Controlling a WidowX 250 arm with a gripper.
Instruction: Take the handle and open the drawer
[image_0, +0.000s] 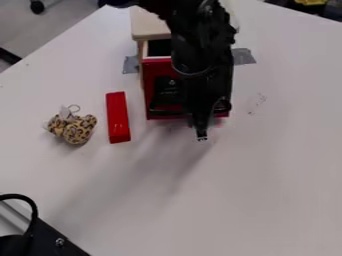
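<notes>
A: Where was the drawer (153, 82) placed?

B: It was seen jutting from the front of the wooden cabinet (148, 25), apparently partly pulled out. Its black handle (167, 97) was set low on the red face.

A: And the end effector (202, 134)?

B: It was held before the cabinet, with the handle partly hidden behind; it was clenched nearly shut.

A: How was the handle best taken?

B: By its middle, it was judged: stiff, perhaps slippery, with the light drawer to be drawn straight outward.
</notes>
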